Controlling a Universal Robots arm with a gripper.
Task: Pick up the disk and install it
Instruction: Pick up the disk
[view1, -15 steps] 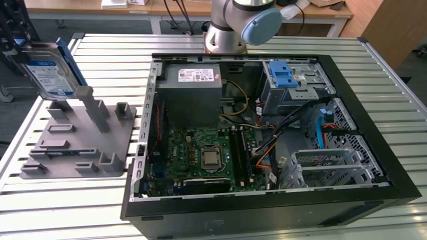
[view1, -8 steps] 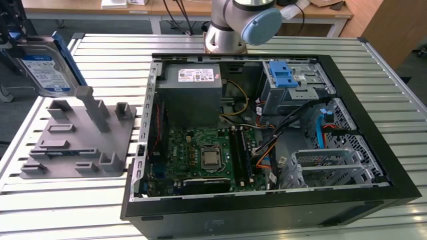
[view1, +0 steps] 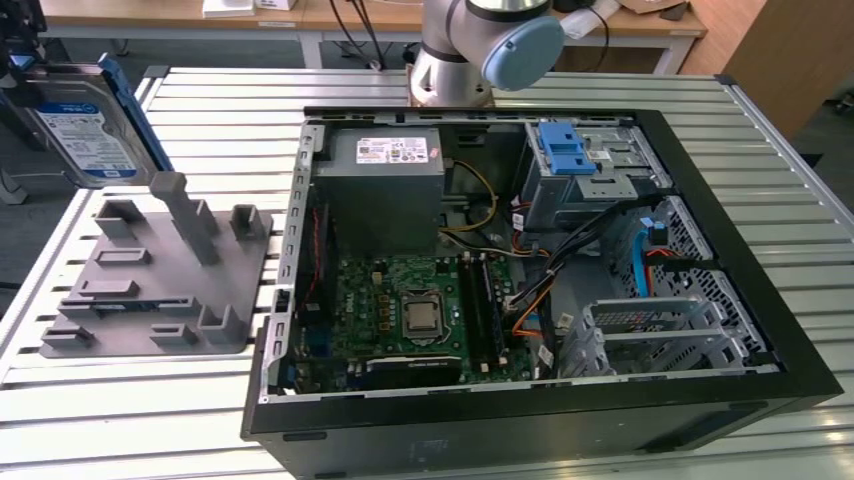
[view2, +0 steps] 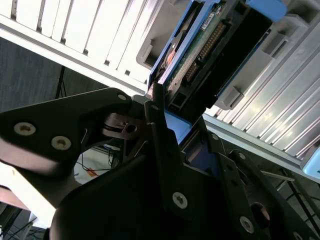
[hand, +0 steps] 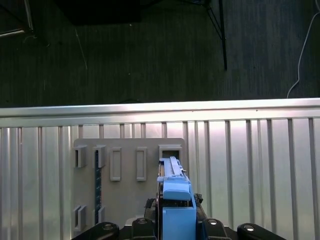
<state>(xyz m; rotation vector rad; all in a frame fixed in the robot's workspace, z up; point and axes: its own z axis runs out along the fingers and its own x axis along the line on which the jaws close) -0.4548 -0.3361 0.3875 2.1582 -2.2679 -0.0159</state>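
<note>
Disk: the disk (view1: 83, 125) hangs in the air at the exterior view's far left. It stands on edge with its white-and-blue label facing the camera and the blue carrier bracket running along its sides.
Disk, relation: it is clear of the tabletop (view1: 174, 400), above and behind the grey fixture (view1: 160, 270), and well apart from the computer case (view1: 534, 420).
Claw: the claw (view2: 176, 119) is clamped on the disk. In the second wrist view a dark finger (view2: 161, 137) presses along the blue bracket, and the drive's circuit-board side and connector row show beyond it.
First wrist view: the disk (hand: 175, 192) shows edge-on, sticking out from the claw, with the grey fixture (hand: 127, 150) lying flat on the slatted tabletop (hand: 250, 165) behind it.
Fixture: it is a grey plate with upright posts and rectangular slots. It sits on the tabletop just beside the case, on the exterior view's left.
Computer case: it lies on its side with the cover off. Inside are the green motherboard (view1: 414, 315) and the grey power-supply box (view1: 384, 185).
Drive cage: the drive cage (view1: 594, 165), fitted with a blue latch, sits in the far corner at the exterior view's right. A second silver cage (view1: 654, 330) sits nearer the camera.
Arm: its base (view1: 461, 55) stands behind the case.
</note>
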